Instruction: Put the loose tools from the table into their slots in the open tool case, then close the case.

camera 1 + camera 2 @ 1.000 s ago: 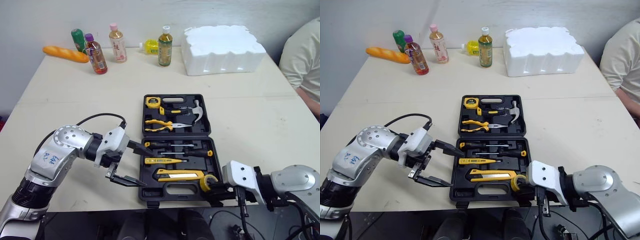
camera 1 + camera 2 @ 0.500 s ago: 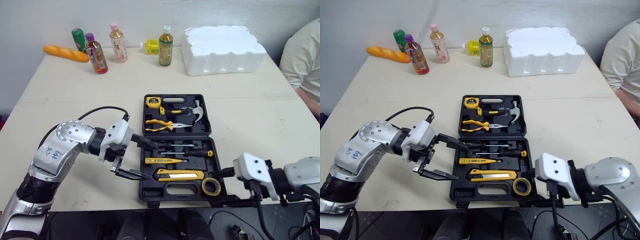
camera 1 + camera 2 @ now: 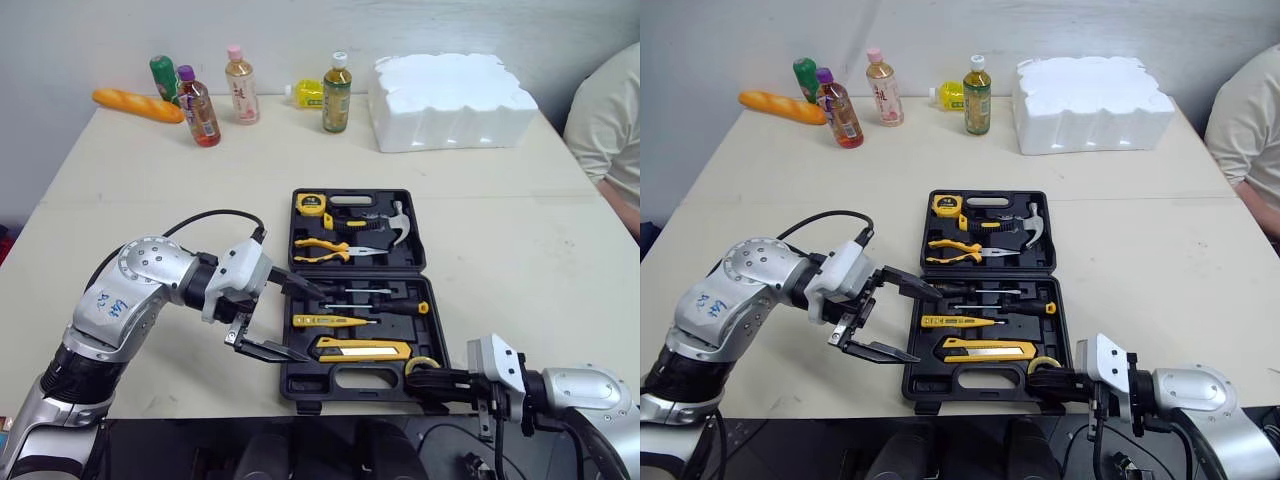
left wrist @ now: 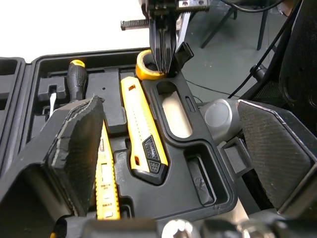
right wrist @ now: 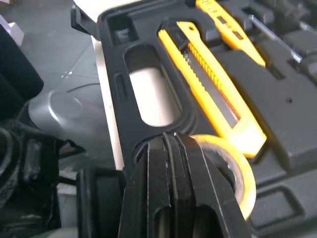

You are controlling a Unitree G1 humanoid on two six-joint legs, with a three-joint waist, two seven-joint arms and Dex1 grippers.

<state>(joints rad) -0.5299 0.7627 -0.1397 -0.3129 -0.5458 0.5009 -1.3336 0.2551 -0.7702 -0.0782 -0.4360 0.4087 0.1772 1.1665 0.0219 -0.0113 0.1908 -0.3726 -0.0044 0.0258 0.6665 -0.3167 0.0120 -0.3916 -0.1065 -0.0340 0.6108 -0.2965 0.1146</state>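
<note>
The black tool case [image 3: 352, 380] lies open near the table's front edge, with pliers [image 3: 325, 248], a hammer [image 3: 385, 225], a tape measure [image 3: 310, 204], screwdrivers [image 3: 385, 307] and a yellow utility knife [image 3: 360, 347] in their slots. A yellow tape roll [image 3: 428, 361] sits in the front right corner. My right gripper [image 3: 418, 378] reaches in from the right, its fingers [image 5: 171, 168] pressed together, tips against the roll's rim. My left gripper [image 3: 312, 325] hangs open over the case's left edge, fingers [image 4: 81, 148] spread wide above the knife [image 4: 143, 134].
Several bottles [image 3: 195, 95], a bread loaf [image 3: 138, 105] and a white foam block [image 3: 455, 100] line the table's far side. A person [image 3: 605, 120] sits at the right edge. The case's front rim lies close to the table edge.
My right gripper let the tape roll into the corner, opened, then shut at the case's front. My left gripper barely moved at the case's left edge, staying open.
</note>
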